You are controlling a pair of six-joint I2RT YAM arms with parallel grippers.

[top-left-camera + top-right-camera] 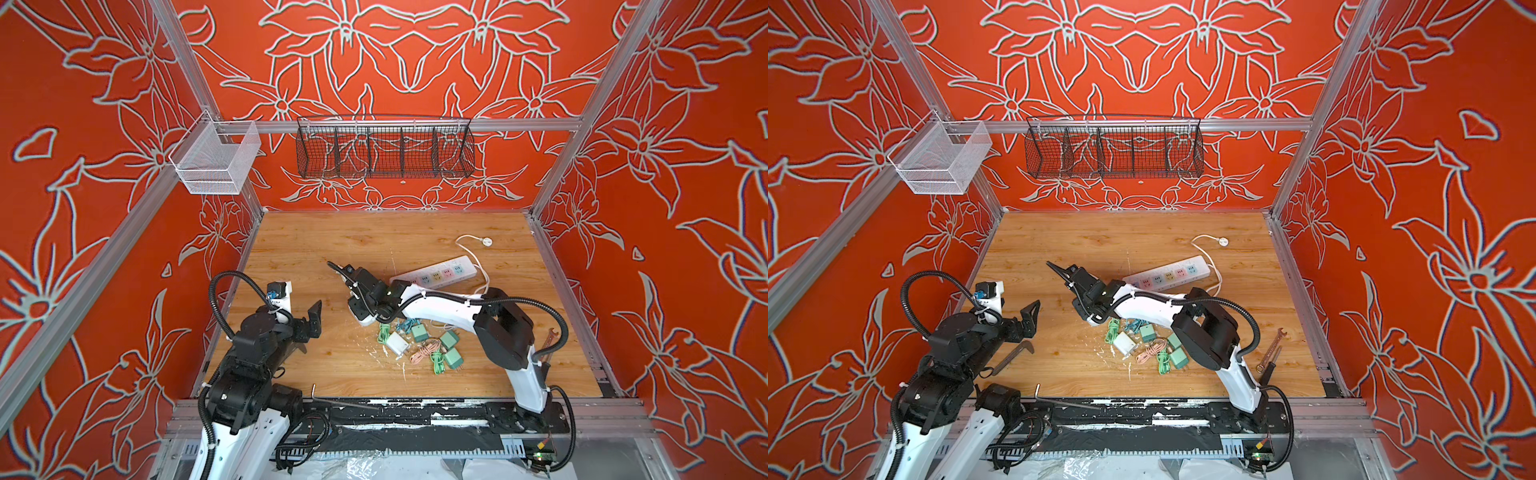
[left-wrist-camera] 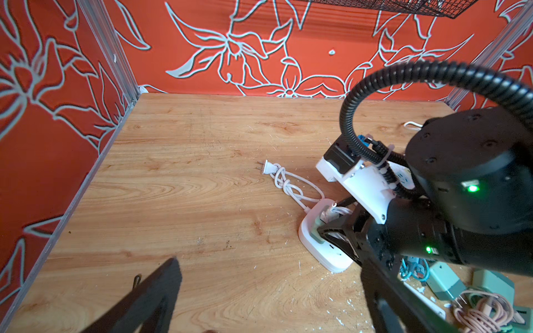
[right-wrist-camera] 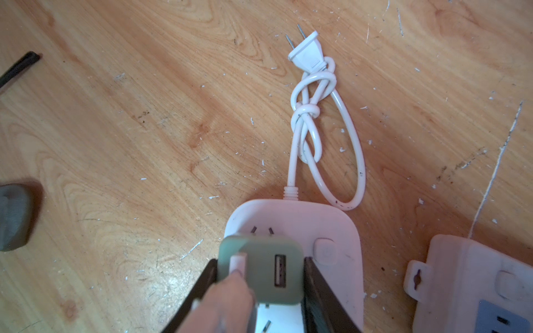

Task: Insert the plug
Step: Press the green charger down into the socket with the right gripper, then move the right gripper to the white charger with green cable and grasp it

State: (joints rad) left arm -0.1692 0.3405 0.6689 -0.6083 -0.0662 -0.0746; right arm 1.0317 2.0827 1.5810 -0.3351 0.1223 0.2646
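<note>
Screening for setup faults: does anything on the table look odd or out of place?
Yes. The small socket block has its cord tied in a knot, its plug lying loose on the table. White flecks litter the wood, and a wrench lies near the right edge, unrelated to plugging.

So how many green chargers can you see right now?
4. One green charger sits in the jaws of the right gripper, over the small white strip; three more lie loose on the table beside the right arm. Others may hide under that arm.
</note>
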